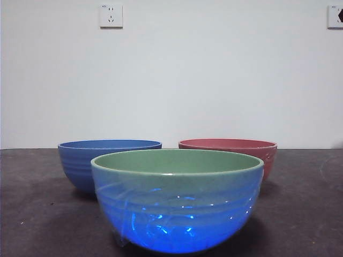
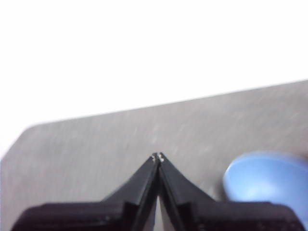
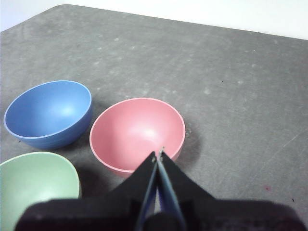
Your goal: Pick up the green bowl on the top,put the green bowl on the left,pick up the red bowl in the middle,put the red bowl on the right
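The green bowl stands nearest the front camera, pale green inside with a glossy blue lower wall; the right wrist view catches it too. Behind it to the right sits the red bowl, upright and empty, seen from above in the right wrist view. My right gripper is held high, short of the red bowl, jaws shut on nothing. My left gripper is shut and empty over bare table, away from the bowls. Neither arm shows in the front view.
An all-blue bowl sits behind the green one to the left, also in the right wrist view and left wrist view. The dark grey table ends at a white wall with sockets.
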Action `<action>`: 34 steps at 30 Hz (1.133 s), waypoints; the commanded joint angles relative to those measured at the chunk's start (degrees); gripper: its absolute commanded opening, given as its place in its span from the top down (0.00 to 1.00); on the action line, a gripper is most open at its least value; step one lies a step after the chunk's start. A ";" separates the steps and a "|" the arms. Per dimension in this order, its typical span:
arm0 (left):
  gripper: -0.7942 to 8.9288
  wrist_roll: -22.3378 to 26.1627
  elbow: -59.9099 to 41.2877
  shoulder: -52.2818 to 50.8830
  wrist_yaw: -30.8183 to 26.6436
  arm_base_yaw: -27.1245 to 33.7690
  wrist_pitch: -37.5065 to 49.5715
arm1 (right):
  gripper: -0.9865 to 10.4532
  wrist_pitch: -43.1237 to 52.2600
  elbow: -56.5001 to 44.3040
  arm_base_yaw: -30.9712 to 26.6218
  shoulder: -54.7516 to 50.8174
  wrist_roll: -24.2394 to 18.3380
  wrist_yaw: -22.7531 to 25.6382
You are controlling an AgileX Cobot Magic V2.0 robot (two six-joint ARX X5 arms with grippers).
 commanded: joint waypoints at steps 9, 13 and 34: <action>0.92 -3.19 -20.41 -3.10 -0.24 2.12 10.93 | 0.91 0.33 -0.22 0.04 -0.02 0.61 -0.04; 0.92 -3.63 -20.46 -3.10 -0.22 2.12 9.57 | 0.91 0.33 -0.22 0.04 -0.02 0.61 -0.07; 0.92 -3.63 -20.46 -2.97 -0.11 2.10 9.62 | 0.91 0.35 -0.22 0.04 -0.02 0.61 -0.07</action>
